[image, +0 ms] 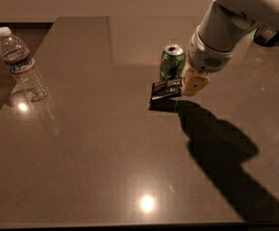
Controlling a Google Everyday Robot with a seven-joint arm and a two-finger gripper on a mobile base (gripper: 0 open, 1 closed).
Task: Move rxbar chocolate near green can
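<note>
Jaws are clenching the right end of the flat black rxbar chocolate, holding it just over the glossy brown table, right beside the round green can. The gripper is slanting down from upper right; a clear plastic water bottle is standing far left.

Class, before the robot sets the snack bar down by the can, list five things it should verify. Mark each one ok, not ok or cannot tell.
1. Gripper grips the flat black snack-bar wrapper at its right end: ok.
2. Wrapper is lifted off the glossy brown tabletop, with its shadow beneath: ok.
3. Small green aluminium can is upright, just behind the wrapper: ok.
4. Gap between wrapper and can: cannot tell.
5. Clear plastic water bottle is at the far left, away from the drop spot: ok.
</note>
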